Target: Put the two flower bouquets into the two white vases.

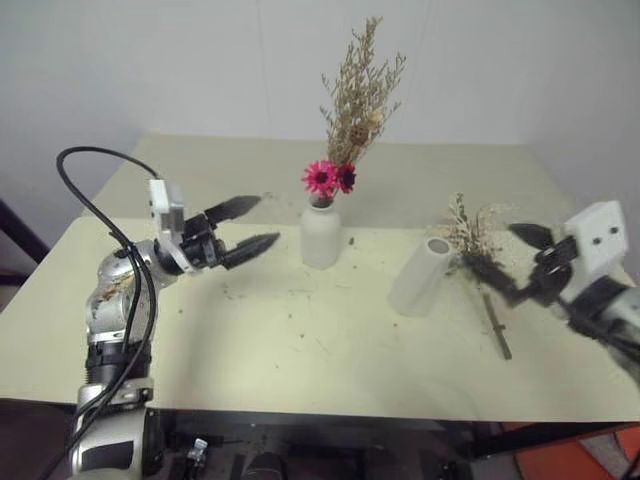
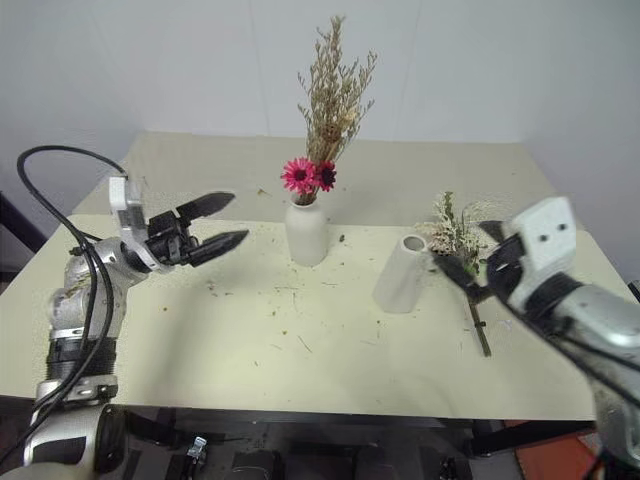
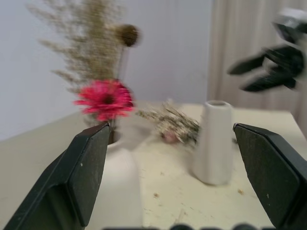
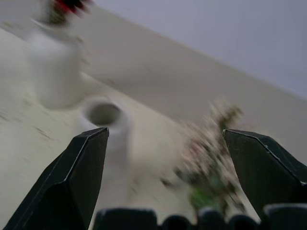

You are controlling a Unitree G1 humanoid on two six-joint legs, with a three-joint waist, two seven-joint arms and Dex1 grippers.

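The bottle-shaped vase point(image 1: 321, 236) mid-desk already has the tan dried-grass bundle point(image 1: 358, 100) with its two magenta flowers standing in it, while the cylinder vase point(image 1: 422, 276) to its right stands empty. The cream-white bunch point(image 1: 474, 240) lies flat on the desk point(image 1: 300, 350) just beside that cylinder, stems toward the front edge. Left claw point(image 1: 250, 226) hangs spread and empty left of the bottle vase, right claw point(image 1: 512, 262) spread and empty right over the lying bunch, with bits of plant crumbs scattered around.

The left arm point(image 1: 115, 300) is built of silvery metal segments with dark bands between them, and a thick black cable point(image 1: 95, 205) loops along it. A white block sits just behind the left gripper point(image 1: 255, 225), whose two fingers are black and pointed. The right gripper point(image 1: 515, 265) has a white housing behind it with what look like two small dark holes.
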